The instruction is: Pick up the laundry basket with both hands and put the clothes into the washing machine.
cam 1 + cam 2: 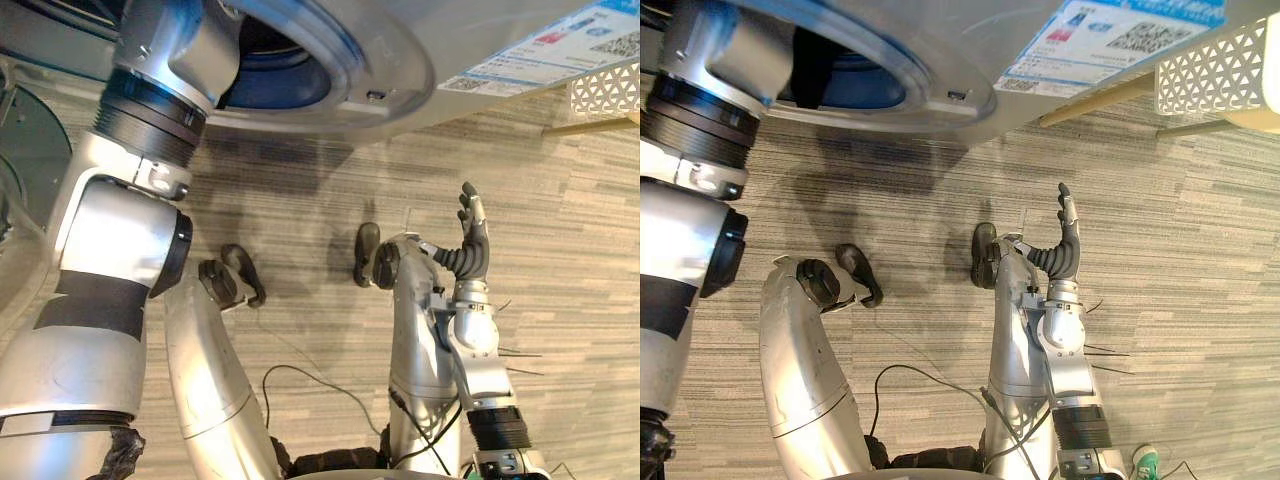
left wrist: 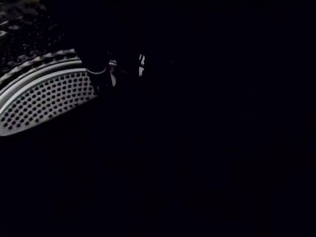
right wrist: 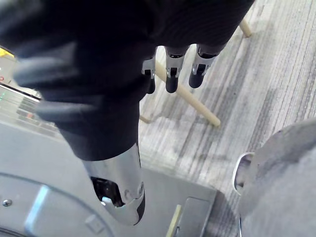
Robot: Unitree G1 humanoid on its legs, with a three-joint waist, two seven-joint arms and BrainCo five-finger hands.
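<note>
The grey washing machine [image 1: 400, 60] spans the top of the eye views, its round door opening [image 1: 285, 75] dark with something blue inside. My left arm [image 1: 150, 110] reaches up into that opening, and the hand is hidden in the drum. The left wrist view is dark, apart from the drum's perforated metal wall [image 2: 44, 98]. My right hand [image 1: 472, 235] hangs low over the carpet, away from the machine, fingers straight and holding nothing. The white lattice laundry basket [image 1: 1210, 70] stands at the far right beside the machine.
Pale wooden legs [image 1: 1100, 100] of a stand run under the basket. A coloured label [image 1: 1110, 35] is stuck on the machine's front. Striped grey carpet [image 1: 560, 250] covers the floor. A green and white shoe tip [image 1: 1145, 462] shows at the bottom right.
</note>
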